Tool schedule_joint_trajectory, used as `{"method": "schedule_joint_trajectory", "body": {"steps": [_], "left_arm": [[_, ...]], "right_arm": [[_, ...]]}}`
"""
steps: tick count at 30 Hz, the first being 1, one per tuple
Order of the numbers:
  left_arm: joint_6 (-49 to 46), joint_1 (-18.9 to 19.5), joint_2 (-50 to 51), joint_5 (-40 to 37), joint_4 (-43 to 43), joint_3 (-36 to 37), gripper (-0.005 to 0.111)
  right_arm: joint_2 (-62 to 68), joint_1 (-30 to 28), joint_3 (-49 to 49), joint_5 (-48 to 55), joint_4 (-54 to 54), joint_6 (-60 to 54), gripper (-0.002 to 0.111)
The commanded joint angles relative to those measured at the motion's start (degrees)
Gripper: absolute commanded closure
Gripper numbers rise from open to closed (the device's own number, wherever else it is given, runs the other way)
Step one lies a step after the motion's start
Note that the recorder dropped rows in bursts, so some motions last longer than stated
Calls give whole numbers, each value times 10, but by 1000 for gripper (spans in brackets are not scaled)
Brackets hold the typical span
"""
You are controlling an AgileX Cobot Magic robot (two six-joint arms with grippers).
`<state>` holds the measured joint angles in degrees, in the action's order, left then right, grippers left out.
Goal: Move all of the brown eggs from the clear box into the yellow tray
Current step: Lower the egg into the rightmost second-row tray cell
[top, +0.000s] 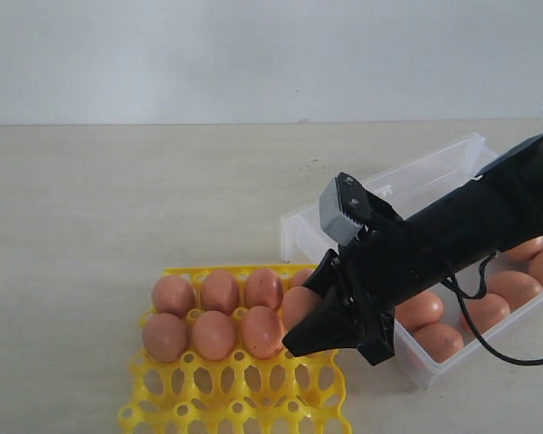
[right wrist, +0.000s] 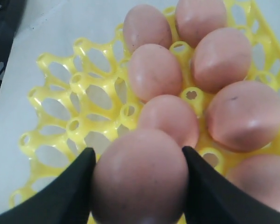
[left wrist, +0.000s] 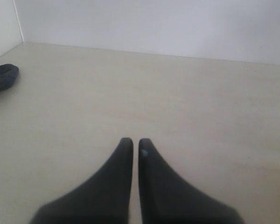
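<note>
The right gripper [top: 319,327] gripped one egg [top: 299,306] between its jaws, the black fingers [right wrist: 67,196] pressed to the shell's two sides. It hung over the right end of the second row of the tray [top: 244,391], touching or just beside the seated egg on its left. Seven eggs [top: 217,312] sat in the two far rows; the near rows were bare. More eggs [top: 434,339] lay in the box [top: 416,181] to the right, partly hidden by the arm.

The step in hand looked like seating this egg in the last free socket of the second row. That socket lay hidden under the egg, and I could not tell whether the shell had reached it. To do it well, the egg's blunt end should have been centred over the cup, clear of the raised posts. The descent should have been straight and slow, so the shell did not knock its neighbour. The jaws should have parted only once the cup bore the weight, then lifted straight up before swinging back to the box. Letting go early risked a drop or a crack.

The left gripper [left wrist: 131,144] hovered over bare table [left wrist: 177,93], its jaws closed almost tip to tip on nothing.
</note>
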<state>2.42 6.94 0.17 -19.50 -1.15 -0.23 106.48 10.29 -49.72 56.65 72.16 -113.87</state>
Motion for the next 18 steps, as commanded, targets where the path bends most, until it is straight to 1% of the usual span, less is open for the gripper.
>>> {"method": "schedule_joint_trajectory", "body": {"steps": [1, 6, 10, 13, 18], "left_arm": [[-2, -2, -2, 2, 0, 2, 103], [-2, -2, -2, 2, 0, 2, 103], [-2, -2, -2, 2, 0, 2, 103], [-2, -2, -2, 2, 0, 2, 103], [-2, -2, -2, 2, 0, 2, 103]], "right_arm": [[-5, 0, 1, -20, -3, 0, 72], [-5, 0, 1, -9, 5, -8, 72], [-5, 0, 1, -9, 8, -74, 72], [-5, 3, 1, -12, 19, -78, 72], [-5, 24, 1, -59, 21, -78, 72]]}}
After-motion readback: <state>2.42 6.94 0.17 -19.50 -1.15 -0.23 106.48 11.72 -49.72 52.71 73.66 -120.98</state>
